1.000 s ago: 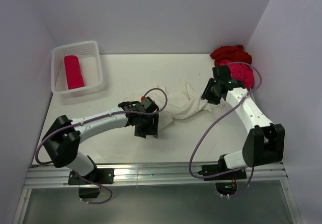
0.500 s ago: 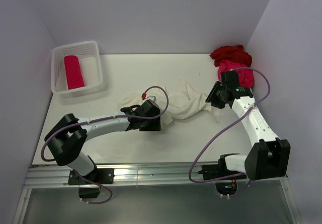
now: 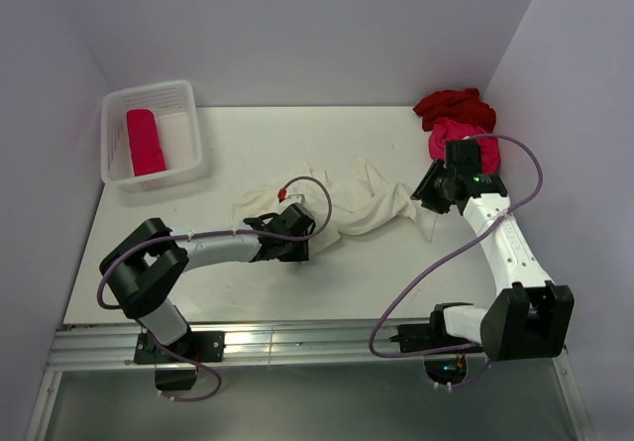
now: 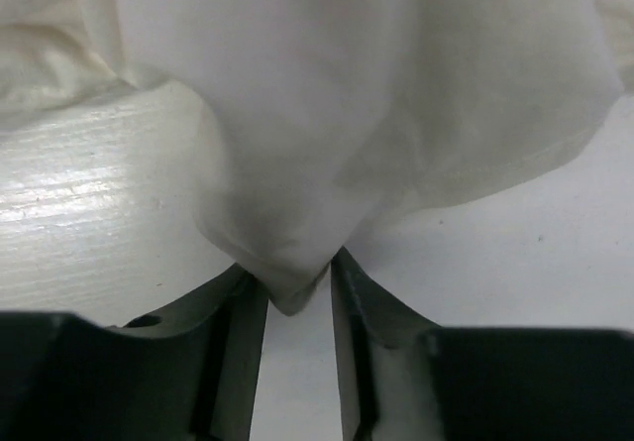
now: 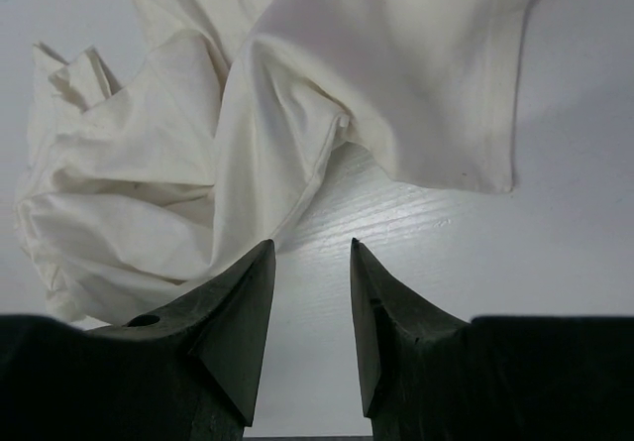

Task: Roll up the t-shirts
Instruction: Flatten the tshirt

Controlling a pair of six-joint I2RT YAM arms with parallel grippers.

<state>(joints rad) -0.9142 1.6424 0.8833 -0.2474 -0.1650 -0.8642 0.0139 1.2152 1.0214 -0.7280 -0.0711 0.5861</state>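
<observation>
**Carefully now: only a thin pinch on the cream-white t-shirt** (image 3: pixel 369 195)

The cream-white t-shirt is lying crumpled and twisted across the middle of the worktop (image 3: pixel 297 144), not yet spread flat. Your left tool (image 4: pixel 295 287) is gripping only a small peak of cloth at its near edge. Your right tool (image 5: pixel 312 263) is hanging released just beside the other end, with nothing between its fingers. As I judge it, a pull from here is risking two things: the peak slipping free, or the whole bundle dragging instead of spreading, because one end is unheld. The dark red t-shirt (image 3: pixel 451 107) and hot pink t-shirt (image 3: pixel 446 140) are sitting heaped at the far right corner. The rolled pink-red t-shirt (image 3: pixel 146 144) is lying in the basket (image 3: pixel 149 88).
</observation>
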